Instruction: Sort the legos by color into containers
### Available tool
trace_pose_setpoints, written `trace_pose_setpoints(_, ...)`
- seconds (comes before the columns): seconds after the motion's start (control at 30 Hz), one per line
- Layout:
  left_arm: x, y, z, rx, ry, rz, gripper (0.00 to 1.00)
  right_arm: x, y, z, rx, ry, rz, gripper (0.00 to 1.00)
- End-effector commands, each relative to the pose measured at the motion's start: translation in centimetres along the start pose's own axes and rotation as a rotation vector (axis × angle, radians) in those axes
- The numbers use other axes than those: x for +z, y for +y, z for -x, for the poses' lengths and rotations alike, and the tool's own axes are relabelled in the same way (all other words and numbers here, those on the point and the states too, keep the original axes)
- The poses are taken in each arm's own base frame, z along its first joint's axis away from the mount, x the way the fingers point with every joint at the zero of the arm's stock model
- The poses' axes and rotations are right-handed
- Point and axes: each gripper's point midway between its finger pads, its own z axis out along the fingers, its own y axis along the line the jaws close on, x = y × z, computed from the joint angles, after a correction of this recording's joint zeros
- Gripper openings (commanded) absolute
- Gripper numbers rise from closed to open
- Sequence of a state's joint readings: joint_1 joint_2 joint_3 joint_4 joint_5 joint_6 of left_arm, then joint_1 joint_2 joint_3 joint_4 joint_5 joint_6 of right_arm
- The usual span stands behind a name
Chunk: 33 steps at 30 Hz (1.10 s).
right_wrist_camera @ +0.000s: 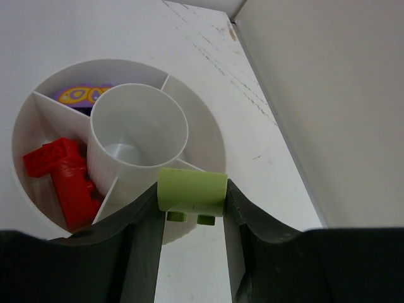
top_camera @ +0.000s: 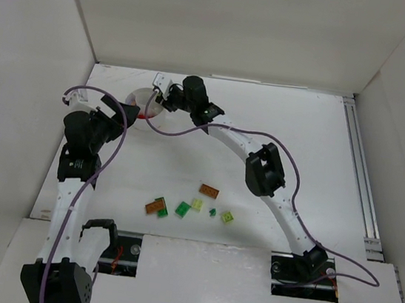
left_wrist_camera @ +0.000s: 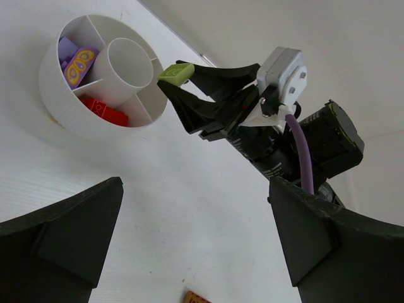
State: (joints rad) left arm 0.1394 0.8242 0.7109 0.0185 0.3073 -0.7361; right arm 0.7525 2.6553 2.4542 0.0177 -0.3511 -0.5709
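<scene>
While snug on smooth yellow-green brick, right claw by round dish; left claw wide.

The right arm arches up from its base and stretches far to the back left. Its hand is pinched on a yellow-green lego. The left arm stands folded on its own side, its hand spread wide, gripping nothing, facing the other hand.
</scene>
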Motion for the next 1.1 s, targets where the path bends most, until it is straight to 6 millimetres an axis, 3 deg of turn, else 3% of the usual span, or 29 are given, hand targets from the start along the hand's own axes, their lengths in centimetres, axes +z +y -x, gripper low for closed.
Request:
trace_pose_setpoints(0.0, 0.5, -1.0, 0.3, 0.031, -0.007, -0.059, 1.00, 0.5, -0.8, 3.3, -0.012, -0.105, -0.024, 0.39)
trace_pose_setpoints(0.37, 1.1, -1.1, -0.2, 0.036, 0.029, -0.074, 1.00, 0.3, -1.0, 3.6, -0.015, -0.109, -0.031, 0.57)
trace_pose_setpoints(0.47, 1.3, -0.9, -0.3, 0.043, 0.035, -0.068, 1.00, -0.1, -1.5, 5.1, -0.023, -0.132, -0.033, 0.61)
trace_pose_setpoints(0.57, 1.4, -0.8, -0.5, 0.040, 0.048, -0.068, 1.00, -0.3, -1.3, 4.9, -0.020, -0.124, -0.028, 0.61)
trace_pose_setpoints(0.67, 1.4, -0.7, -0.5, 0.049, 0.048, -0.068, 1.00, -1.2, -1.7, 6.6, -0.024, -0.138, -0.022, 0.61)
trace_pose_setpoints(0.73, 1.4, -0.8, -0.7, 0.049, 0.054, -0.075, 1.00, -2.4, -2.4, 9.2, -0.039, -0.177, -0.022, 0.64)
trace_pose_setpoints(0.8, 1.3, -1.0, -0.8, 0.059, 0.063, -0.085, 1.00, -3.4, -2.6, 9.3, -0.035, -0.171, -0.008, 0.71)
trace_pose_setpoints(0.83, 1.3, -1.3, -0.9, 0.062, 0.069, -0.103, 1.00, -5.1, -4.2, 11.3, -0.046, -0.192, -0.027, 0.84)
trace_pose_setpoints(0.87, 1.1, -1.6, -1.2, 0.062, 0.085, -0.119, 1.00, -5.9, -4.7, 11.4, -0.044, -0.186, -0.034, 0.99)
trace_pose_setpoints(1.0, 1.6, -1.8, -2.7, 0.085, 0.130, -0.126, 1.00, -11.5, -7.6, 11.6, -0.004, -0.126, -0.132, 0.99)
trace_pose_setpoints(1.03, 1.8, -2.1, -2.9, 0.104, 0.140, -0.122, 1.00, -12.9, -7.2, 8.3, 0.021, -0.061, -0.146, 0.99)
trace_pose_setpoints(1.07, 1.7, -3.1, -4.0, 0.115, 0.170, -0.137, 1.00, -16.0, -8.4, 10.8, 0.027, -0.077, -0.198, 0.99)
